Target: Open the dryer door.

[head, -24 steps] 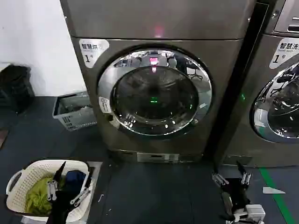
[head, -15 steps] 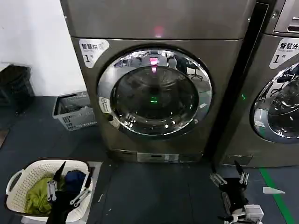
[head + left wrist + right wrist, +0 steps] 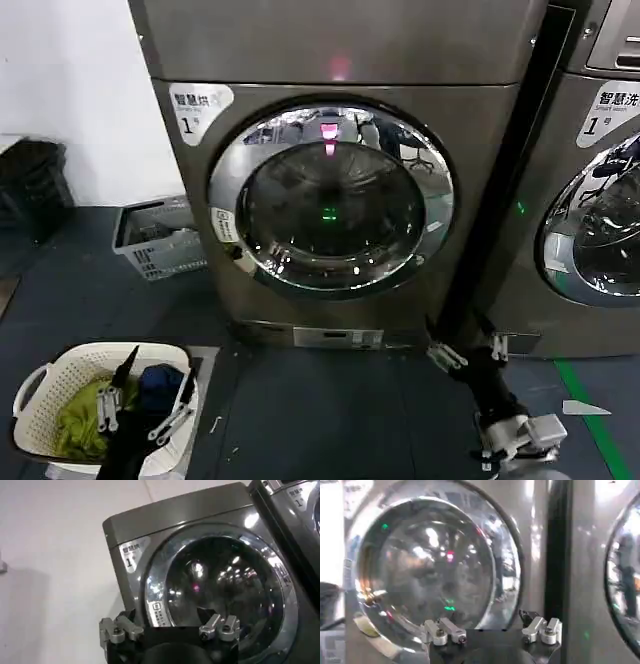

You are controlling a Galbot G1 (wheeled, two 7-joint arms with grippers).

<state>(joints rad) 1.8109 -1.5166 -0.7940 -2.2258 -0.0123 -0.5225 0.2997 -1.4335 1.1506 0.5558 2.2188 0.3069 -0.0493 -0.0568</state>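
The dryer [image 3: 345, 45] is a grey-bronze machine with a white "1" label [image 3: 198, 106]. Its dryer door [image 3: 330, 205], a chrome ring around dark glass, sits shut against the front. My right gripper [image 3: 466, 347] is open and holds nothing. It hovers low, in front of the dryer's lower right corner and below the door. From the right wrist, that gripper [image 3: 492, 626] faces the door [image 3: 427, 570]. My left gripper [image 3: 160, 366] is open and hangs over a white basket; from its wrist, the gripper [image 3: 167, 624] sees the door [image 3: 225, 580] farther off.
A white laundry basket [image 3: 35, 385] with green and blue clothes stands at the lower left. A grey crate [image 3: 155, 238] rests by the wall. A second machine [image 3: 600, 110] stands at the right beyond a dark gap. Dark floor lies before the dryer.
My right gripper has moved up and to the left, closer to the dryer's lower right front. The left arm and the door have not moved.
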